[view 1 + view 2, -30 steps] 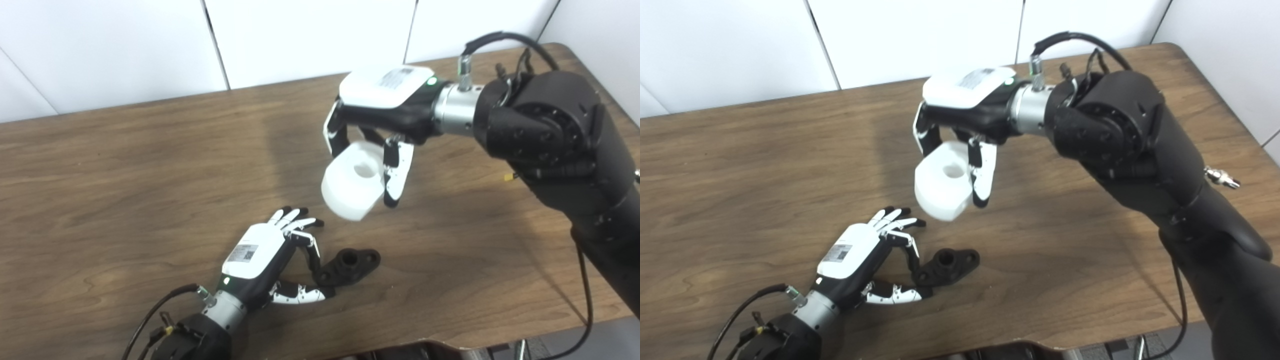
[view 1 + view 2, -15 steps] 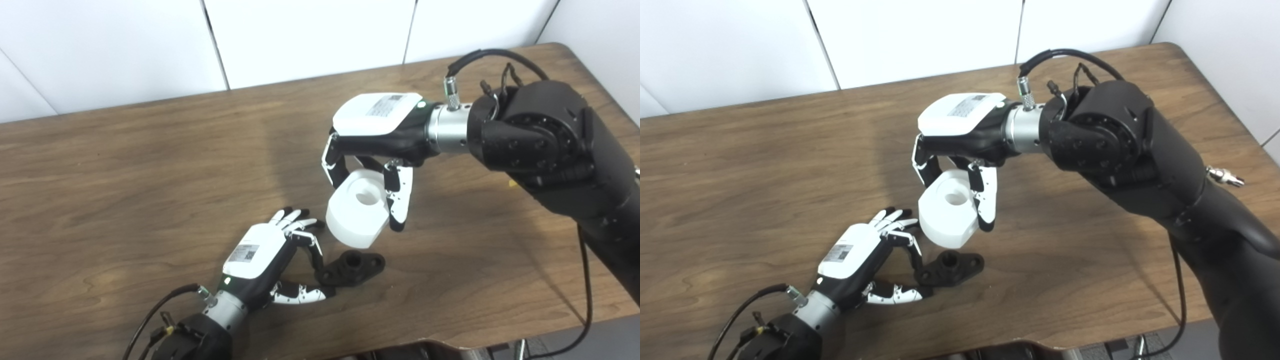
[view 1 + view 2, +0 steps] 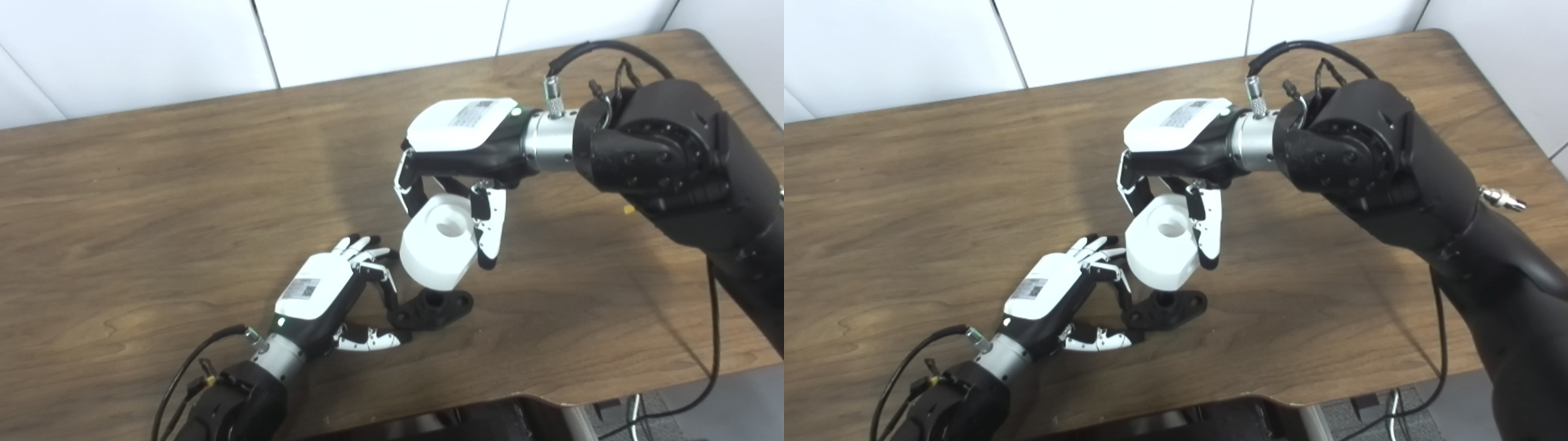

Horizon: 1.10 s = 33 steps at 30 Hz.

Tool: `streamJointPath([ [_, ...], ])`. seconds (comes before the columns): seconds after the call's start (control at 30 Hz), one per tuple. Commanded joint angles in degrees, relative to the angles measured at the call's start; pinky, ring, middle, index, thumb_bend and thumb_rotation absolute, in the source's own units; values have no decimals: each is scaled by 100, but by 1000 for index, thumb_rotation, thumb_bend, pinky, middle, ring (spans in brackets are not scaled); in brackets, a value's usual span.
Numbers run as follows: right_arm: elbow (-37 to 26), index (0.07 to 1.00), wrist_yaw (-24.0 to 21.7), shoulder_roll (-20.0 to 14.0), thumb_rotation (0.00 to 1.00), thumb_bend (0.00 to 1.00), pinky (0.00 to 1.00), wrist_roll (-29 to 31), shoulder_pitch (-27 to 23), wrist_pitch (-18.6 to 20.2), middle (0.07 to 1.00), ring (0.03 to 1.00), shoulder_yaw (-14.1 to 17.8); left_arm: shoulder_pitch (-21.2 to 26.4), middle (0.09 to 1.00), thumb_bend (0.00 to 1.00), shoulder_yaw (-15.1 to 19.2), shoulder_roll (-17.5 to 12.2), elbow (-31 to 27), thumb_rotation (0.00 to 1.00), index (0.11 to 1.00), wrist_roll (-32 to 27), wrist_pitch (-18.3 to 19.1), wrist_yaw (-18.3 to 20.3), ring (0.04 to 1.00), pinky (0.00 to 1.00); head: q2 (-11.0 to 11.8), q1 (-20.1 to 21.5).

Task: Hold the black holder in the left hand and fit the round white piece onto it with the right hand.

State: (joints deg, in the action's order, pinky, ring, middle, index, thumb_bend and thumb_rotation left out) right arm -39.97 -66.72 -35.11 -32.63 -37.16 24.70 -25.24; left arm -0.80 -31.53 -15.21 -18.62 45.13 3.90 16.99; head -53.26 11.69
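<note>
Your right hand (image 3: 453, 159) is gripping the round white plastic piece (image 3: 438, 249) just above the black flanged holder (image 3: 432, 307); left hand's (image 3: 321, 300) fingers (image 3: 387, 294) are pinching its near-left end on the tabletop.

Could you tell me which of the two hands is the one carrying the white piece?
The right hand: its fingers grip the white piece in the air, while the left hand pinches the black holder.

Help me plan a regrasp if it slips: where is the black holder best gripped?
Probably by the flat lug at its left end, approached from the left as the left hand does. That leaves the black holder's raised central boss uncovered for the round white piece.
</note>
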Motion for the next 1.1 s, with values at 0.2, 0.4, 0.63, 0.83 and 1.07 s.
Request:
streamJointPath([
  [0.2,-223,480,-599,-103,4,531,940,48,-180,221,492,720,-23,-66,831,518,-133,-18,61,58,487,115,73,380,950,1000,-75,60],
  [0.4,-228,481,-601,-124,4,531,948,106,-136,221,492,707,-111,-53,832,516,-129,-25,36,59,488,123,116,436,951,1000,-75,61],
  [0.63,-275,481,-604,-130,4,531,959,144,-88,222,492,721,-189,-43,831,516,-108,-9,3,59,488,147,133,493,949,1000,-119,81],
  [0.83,-306,457,-603,-194,2,525,983,285,-95,222,534,683,-340,-47,832,516,-94,11,-40,59,487,168,161,546,949,1000,-154,96],
  [1.07,-344,459,-603,-213,1,526,982,336,-23,222,531,698,-417,-46,830,517,-88,19,-45,58,488,172,167,546,946,1000,-154,96],
])
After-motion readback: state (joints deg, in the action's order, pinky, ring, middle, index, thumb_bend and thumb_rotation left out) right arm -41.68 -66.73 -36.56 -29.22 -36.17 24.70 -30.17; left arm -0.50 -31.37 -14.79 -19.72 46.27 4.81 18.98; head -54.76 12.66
